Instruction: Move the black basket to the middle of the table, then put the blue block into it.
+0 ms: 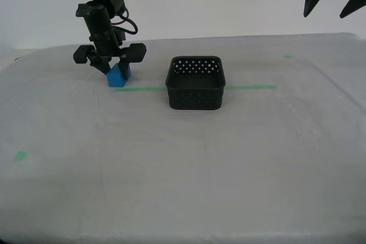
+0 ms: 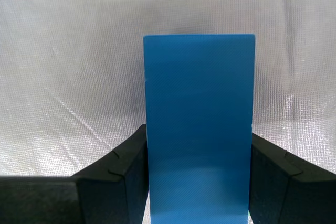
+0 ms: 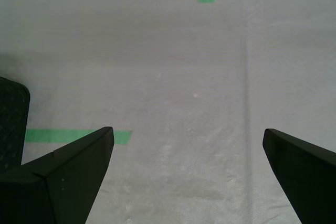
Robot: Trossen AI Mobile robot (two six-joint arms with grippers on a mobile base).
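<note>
Bare table (image 1: 171, 187) fronts black basket (image 1: 195, 83).

There was one black basket (image 1: 194, 83), one blue block (image 1: 119, 76), one counter (image 1: 183, 170), and two hands: my first hand (image 3: 188, 153) and my second hand (image 2: 198, 182).

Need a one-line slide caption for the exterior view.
Second gripper closed on the blue block beside the black basket; first gripper open above the table.

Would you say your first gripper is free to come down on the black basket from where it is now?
Probably yes: my first gripper hangs open and empty above the table, and nothing covers the black basket.
</note>
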